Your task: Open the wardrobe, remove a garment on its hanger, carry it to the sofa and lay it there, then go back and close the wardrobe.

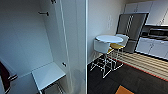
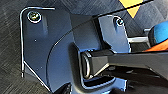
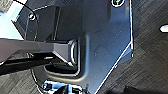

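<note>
The head camera looks down from close range into the open wardrobe [image 1: 37, 50]; both wrist cameras face down at the dark carpet [image 2: 10, 50].

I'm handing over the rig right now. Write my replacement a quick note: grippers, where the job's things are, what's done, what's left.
Grippers: the wrist views don't let me judge either one.
Wardrobe: right in front of the head camera, open, white shelf low inside. A maroon garment hangs at the left edge.
Orange shirt in the left wrist view, beside something blue; I can't tell what it rests on.
Kitchen corner with round table to the right.
Left: close the wardrobe.
</note>
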`<state>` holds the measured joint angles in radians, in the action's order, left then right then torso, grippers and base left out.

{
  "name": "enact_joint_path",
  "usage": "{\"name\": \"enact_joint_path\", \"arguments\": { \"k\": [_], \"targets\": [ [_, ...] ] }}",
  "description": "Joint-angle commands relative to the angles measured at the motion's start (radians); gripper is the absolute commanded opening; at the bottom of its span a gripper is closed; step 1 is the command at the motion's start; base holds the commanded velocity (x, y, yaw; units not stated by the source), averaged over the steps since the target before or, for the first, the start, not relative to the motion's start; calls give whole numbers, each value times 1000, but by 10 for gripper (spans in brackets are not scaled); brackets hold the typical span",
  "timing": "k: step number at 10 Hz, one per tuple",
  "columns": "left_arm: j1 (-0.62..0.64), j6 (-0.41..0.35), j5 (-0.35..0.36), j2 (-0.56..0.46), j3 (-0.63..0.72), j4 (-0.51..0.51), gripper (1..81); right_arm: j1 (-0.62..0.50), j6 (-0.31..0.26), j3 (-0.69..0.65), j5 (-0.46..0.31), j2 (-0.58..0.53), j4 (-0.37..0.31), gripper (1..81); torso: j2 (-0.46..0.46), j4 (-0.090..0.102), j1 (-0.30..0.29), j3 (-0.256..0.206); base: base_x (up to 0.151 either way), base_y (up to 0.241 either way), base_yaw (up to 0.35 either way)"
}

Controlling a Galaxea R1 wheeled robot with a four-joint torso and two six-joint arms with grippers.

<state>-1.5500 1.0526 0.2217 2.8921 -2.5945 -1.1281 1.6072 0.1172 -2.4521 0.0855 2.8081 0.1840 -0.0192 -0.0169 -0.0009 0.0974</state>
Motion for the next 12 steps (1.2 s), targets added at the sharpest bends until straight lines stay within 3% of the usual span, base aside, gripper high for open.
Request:
{"name": "enact_joint_path", "arguments": {
  "k": [1, 12],
  "targets": [
    [34, 3, -28, -10, 2, 1, 811, -32, 1, 4, -49, -17, 0, 811, 0, 0, 1, 0, 0, 0, 261],
    [34, 3, -28, 0, 2, 1, 811, -31, 5, -16, -36, -5, 0, 811, 0, 0, 1, 0, 0, 0, 261]
  ]
}}
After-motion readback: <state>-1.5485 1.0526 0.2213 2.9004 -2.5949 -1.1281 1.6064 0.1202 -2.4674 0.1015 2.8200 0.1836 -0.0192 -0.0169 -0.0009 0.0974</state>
